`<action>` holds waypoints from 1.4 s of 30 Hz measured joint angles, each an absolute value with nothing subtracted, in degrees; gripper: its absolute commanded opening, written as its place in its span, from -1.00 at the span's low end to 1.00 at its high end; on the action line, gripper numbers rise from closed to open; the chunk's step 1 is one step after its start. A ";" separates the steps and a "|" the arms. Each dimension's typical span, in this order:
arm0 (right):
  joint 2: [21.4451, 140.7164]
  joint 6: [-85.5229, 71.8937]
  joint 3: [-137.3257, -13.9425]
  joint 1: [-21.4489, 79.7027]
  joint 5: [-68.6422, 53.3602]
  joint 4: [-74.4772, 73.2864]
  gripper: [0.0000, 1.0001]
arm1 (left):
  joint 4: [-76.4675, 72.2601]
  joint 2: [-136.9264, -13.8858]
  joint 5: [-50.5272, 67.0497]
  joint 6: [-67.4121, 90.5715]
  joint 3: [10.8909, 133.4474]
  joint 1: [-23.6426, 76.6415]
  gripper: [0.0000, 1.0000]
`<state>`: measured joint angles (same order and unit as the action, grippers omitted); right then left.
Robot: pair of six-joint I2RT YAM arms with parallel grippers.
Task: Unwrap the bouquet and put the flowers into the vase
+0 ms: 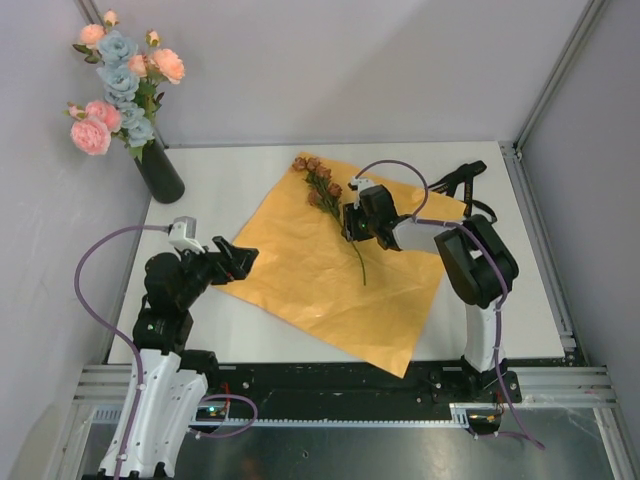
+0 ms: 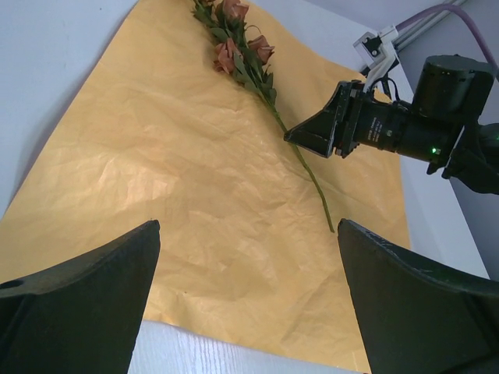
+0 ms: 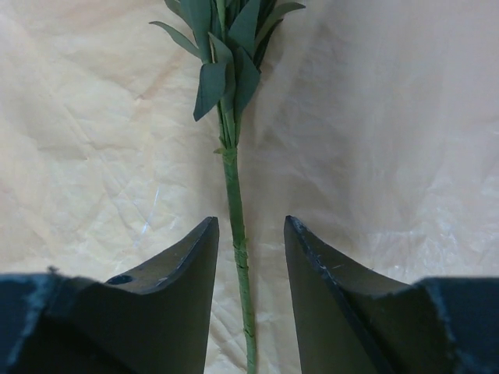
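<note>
The orange wrapping paper (image 1: 300,270) lies flat and unwrapped on the table. One brown-bloomed flower (image 1: 322,185) lies on it, its green stem (image 3: 234,195) running between the fingers of my right gripper (image 3: 249,222). Those jaws stand apart on either side of the stem and do not touch it. Seen from the left wrist view, the right gripper (image 2: 292,136) sits low over the stem (image 2: 304,164). Pink and pale blue flowers (image 1: 120,90) stand in the dark vase (image 1: 160,172) at the far left corner. My left gripper (image 1: 245,262) hangs wide open over the paper's left edge.
A black ribbon strap (image 1: 465,180) lies at the paper's far right corner, behind the right arm. White walls close in the table on the left and back. A metal rail runs along the right edge.
</note>
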<state>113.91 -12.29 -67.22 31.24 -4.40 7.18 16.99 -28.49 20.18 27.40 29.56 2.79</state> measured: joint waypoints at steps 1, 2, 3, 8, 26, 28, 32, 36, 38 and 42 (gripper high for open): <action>114.48 -12.16 -67.55 31.24 -4.47 7.53 -0.13 | 17.02 -28.49 20.18 27.38 29.56 2.79 0.99; 114.80 -12.14 -68.12 31.24 -4.47 7.51 -0.14 | 17.04 -28.49 20.18 27.40 29.56 2.79 0.99; 115.11 -12.12 -68.58 31.24 -4.45 7.53 -0.16 | 17.10 -28.49 20.18 27.38 29.56 2.79 0.99; 115.79 -11.99 -69.52 31.64 -3.25 7.03 -0.25 | 17.21 -28.73 20.18 27.38 29.56 2.79 0.99; 117.56 -8.69 -73.76 35.94 5.32 1.54 -0.97 | 17.89 -26.44 20.05 26.83 29.56 2.83 0.98; 117.47 -8.75 -73.76 35.90 4.97 1.50 -0.99 | 18.00 -26.46 19.90 26.74 29.56 2.83 0.98; 115.87 -9.30 -73.76 35.53 3.01 0.25 -1.00 | 18.15 -26.94 19.97 26.50 29.56 2.85 0.97; 111.00 -10.70 -73.73 35.05 0.78 -0.19 -1.00 | 18.20 -27.99 20.01 26.50 29.58 2.85 0.97; 107.63 -11.92 -73.58 34.96 -1.13 0.12 -1.00 | 18.22 -28.27 20.16 26.48 29.58 2.85 0.97; 99.63 -14.17 -69.04 35.07 -4.32 3.92 -1.00 | 18.22 -28.45 21.26 26.33 29.58 2.85 0.95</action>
<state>99.63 -14.17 -69.04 35.07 -4.32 3.92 18.22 -28.45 21.26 26.33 29.58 2.85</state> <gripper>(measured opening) 0.039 0.985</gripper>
